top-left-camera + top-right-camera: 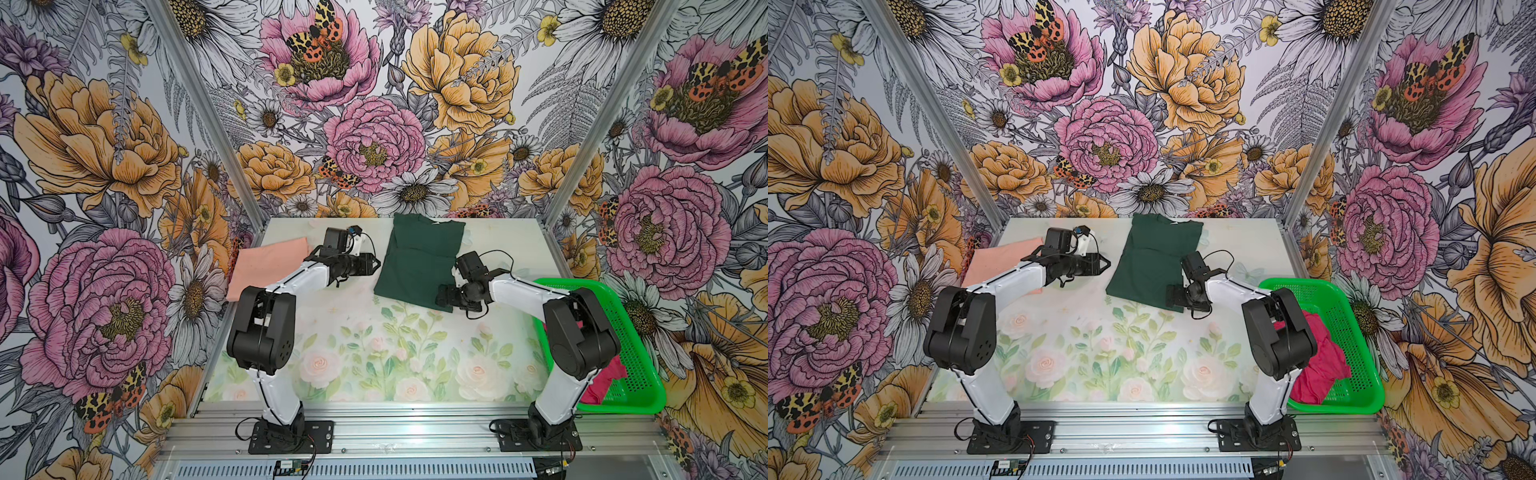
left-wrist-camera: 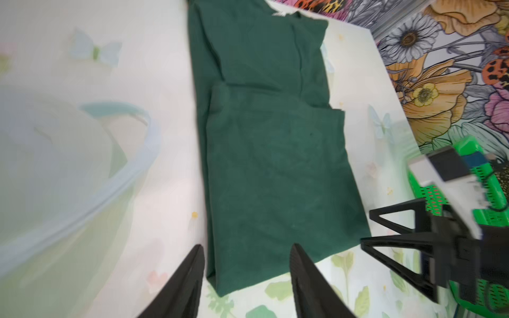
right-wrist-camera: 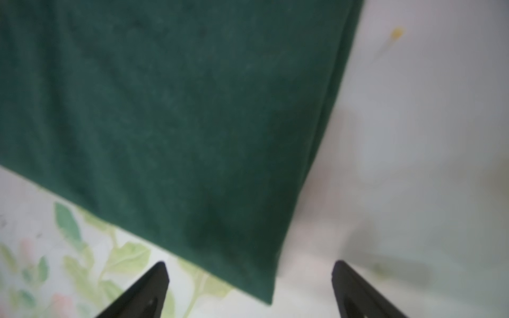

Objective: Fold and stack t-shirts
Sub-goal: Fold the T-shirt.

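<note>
Green shirt [image 1: 419, 257] lies on the table [image 1: 374, 357]; we hold left end effector [image 2: 245, 247] by its left edge, right end effector [image 3: 250, 264] at its near-right corner, both released.

Bold floral wallpaper [image 1: 374, 124] on three walls — pale rose-print tabletop [image 1: 374, 353] below.

Dark green cloth t-shirt [image 1: 419, 262]: matt, soft weave noted. Pale peach cloth t-shirt [image 1: 266, 266]: matt. Bright green perforated plastic basket [image 1: 636, 365]: glossy. Floral-printed desk [image 1: 374, 353]: smooth, faint sheen seen. Ribbed aluminium front rail [image 1: 415, 432]: brushed metal.
</note>
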